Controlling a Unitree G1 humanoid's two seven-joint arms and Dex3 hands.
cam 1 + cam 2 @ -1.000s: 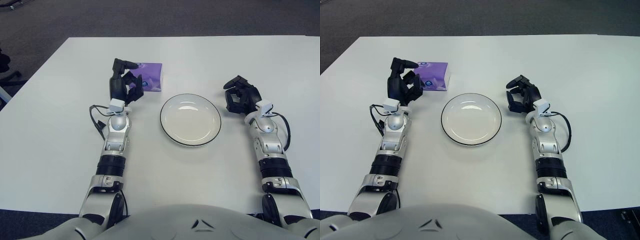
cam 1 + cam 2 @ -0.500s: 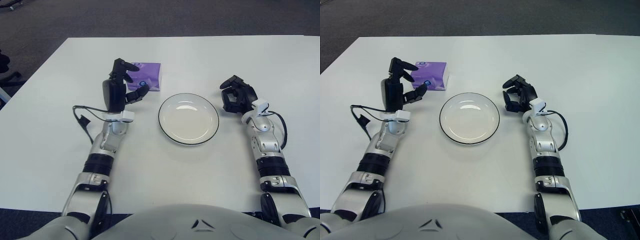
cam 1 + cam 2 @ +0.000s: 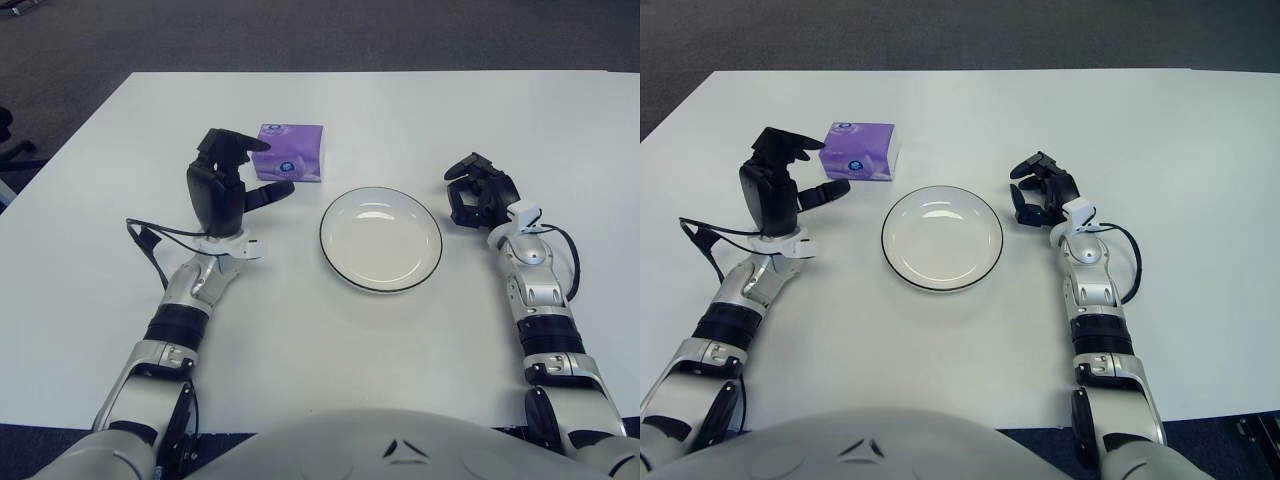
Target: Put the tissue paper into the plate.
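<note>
A purple tissue pack (image 3: 290,152) lies on the white table, beyond and left of an empty white plate (image 3: 381,239) with a dark rim. My left hand (image 3: 232,184) is raised above the table just left and near of the pack, palm turned toward it, fingers slightly spread and holding nothing. It does not touch the pack. My right hand (image 3: 477,196) shows just right of the plate, fingers curled with nothing in them.
The white table (image 3: 330,330) stretches wide around both arms. Dark carpet lies beyond its far edge. A thin black cable (image 3: 150,240) loops from my left wrist.
My left hand has lifted and drawn back toward the left, away from the tissue pack, with the forearm swinging outward. The right hand has barely moved.
</note>
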